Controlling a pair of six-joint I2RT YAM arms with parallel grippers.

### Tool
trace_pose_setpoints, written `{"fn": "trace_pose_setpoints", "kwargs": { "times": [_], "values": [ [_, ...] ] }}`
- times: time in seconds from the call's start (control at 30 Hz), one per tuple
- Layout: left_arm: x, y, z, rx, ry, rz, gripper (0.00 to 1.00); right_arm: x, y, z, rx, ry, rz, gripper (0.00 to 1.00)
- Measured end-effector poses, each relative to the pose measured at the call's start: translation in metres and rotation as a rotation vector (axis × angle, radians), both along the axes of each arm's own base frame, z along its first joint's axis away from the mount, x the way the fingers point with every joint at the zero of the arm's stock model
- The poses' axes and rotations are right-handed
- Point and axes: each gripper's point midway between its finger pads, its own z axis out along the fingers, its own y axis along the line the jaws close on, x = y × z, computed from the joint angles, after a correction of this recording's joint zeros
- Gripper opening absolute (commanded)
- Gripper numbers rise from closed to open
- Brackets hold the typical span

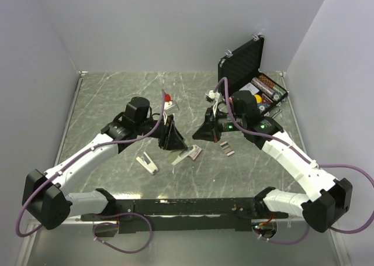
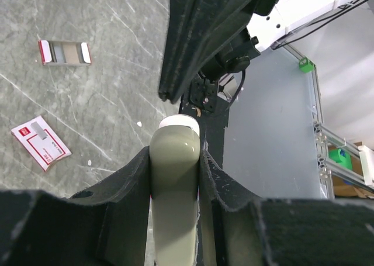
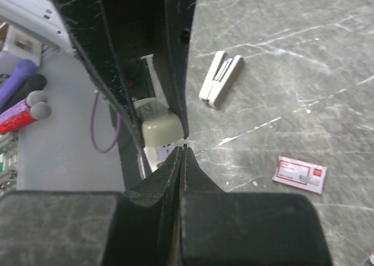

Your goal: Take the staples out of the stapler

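Note:
My left gripper (image 2: 175,161) is shut on a cream stapler (image 2: 174,140), its rounded end poking out past the fingers. In the top view that gripper (image 1: 174,136) hangs over the middle of the table. My right gripper (image 3: 184,150) is shut, its tips pressed together just short of the stapler's (image 3: 159,128) end and clear of the left fingers. I cannot make out anything between the right tips. From above, the right gripper (image 1: 201,133) faces the left one closely. A small red-ended tray lies on the table under the right arm.
A pink-and-white box (image 1: 191,154) (image 2: 40,142) (image 3: 299,174) lies near the grippers. A small white stapler-like tool (image 1: 147,162) (image 3: 221,78) rests front left. An open black case (image 1: 251,64) with rows of poker chips stands back right. A red-ended tray (image 2: 64,51) lies on the marble.

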Motion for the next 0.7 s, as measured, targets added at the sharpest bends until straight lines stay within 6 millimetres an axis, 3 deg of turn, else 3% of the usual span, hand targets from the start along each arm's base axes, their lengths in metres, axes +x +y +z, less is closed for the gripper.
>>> {"fn": "trace_pose_setpoints", "kwargs": {
  "times": [0.7],
  "values": [
    [0.002, 0.002, 0.014, -0.058, -0.031, 0.010, 0.01, -0.022, 0.011, 0.000, 0.032, 0.025, 0.111, 0.00]
  ]
}}
